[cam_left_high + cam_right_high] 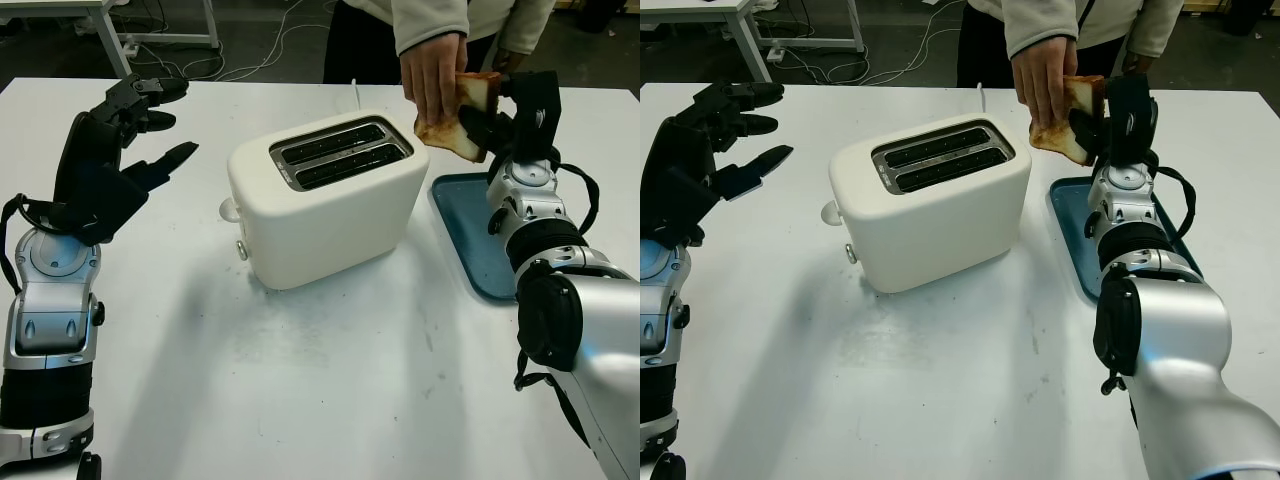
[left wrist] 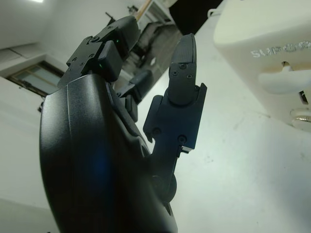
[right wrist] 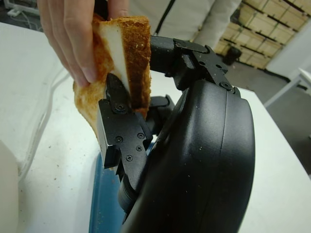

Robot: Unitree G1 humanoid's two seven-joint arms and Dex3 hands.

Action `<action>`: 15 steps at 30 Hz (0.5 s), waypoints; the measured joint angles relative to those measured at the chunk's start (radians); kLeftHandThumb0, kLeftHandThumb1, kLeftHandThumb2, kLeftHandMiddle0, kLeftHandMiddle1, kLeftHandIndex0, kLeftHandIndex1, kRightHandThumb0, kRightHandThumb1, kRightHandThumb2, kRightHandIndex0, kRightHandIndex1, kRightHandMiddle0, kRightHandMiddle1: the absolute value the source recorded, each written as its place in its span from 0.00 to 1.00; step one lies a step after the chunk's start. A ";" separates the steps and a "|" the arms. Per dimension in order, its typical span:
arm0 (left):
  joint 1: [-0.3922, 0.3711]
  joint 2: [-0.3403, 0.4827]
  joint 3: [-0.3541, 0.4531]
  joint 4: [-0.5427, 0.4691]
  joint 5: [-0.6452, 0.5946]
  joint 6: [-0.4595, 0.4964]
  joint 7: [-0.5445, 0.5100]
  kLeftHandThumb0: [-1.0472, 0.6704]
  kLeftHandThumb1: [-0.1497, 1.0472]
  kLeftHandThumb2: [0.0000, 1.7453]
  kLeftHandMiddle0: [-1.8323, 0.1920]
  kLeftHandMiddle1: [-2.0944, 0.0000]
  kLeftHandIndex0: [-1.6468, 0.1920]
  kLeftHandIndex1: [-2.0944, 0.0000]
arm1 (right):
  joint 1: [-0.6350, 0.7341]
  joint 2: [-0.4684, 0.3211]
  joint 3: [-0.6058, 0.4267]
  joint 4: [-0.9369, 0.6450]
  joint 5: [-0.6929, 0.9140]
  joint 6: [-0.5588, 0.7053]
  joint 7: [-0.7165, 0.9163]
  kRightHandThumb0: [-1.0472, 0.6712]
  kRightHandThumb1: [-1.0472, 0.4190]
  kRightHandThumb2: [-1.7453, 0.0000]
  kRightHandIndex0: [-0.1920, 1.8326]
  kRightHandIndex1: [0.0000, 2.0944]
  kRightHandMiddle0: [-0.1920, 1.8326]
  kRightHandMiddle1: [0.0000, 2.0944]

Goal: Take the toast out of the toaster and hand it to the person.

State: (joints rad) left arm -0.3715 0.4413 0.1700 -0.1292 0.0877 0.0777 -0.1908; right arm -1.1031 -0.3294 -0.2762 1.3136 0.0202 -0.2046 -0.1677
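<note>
The browned toast (image 1: 478,92) is up in the air past the white toaster's (image 1: 330,200) right end. My right hand (image 1: 497,118) is shut on it from the right side. A person's hand (image 1: 432,75) pinches the same toast (image 3: 136,53) from the left and above, fingers pointing down. Both toaster slots (image 1: 340,152) look dark, with nothing in them. Left of the toaster, my left hand (image 1: 125,140) is raised above the table, open and holding nothing.
A blue tray (image 1: 465,235) lies on the white table (image 1: 330,380) right of the toaster, under my right forearm. The person stands at the table's far edge. A cord runs off the back of the toaster. Table legs and cables show on the floor behind.
</note>
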 measured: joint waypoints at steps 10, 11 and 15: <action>0.000 0.001 0.000 0.006 0.000 -0.006 0.000 0.39 0.89 0.08 0.82 0.54 0.72 0.74 | 0.000 0.000 0.004 0.000 -0.002 0.000 0.016 0.74 0.09 0.87 0.45 0.83 0.30 0.83; 0.000 0.001 0.000 0.006 0.000 -0.006 0.000 0.39 0.89 0.07 0.83 0.54 0.72 0.74 | 0.000 0.000 0.004 0.000 -0.002 0.000 0.017 0.74 0.09 0.88 0.46 0.83 0.31 0.83; 0.000 0.001 0.000 0.006 0.001 -0.006 0.000 0.39 0.89 0.08 0.82 0.55 0.72 0.74 | 0.000 0.000 0.008 0.000 -0.003 -0.001 0.018 0.73 0.09 0.88 0.45 0.83 0.31 0.83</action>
State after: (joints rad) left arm -0.3715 0.4424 0.1700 -0.1229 0.0883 0.0717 -0.1909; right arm -1.1028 -0.3294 -0.2685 1.3136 0.0176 -0.2054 -0.1497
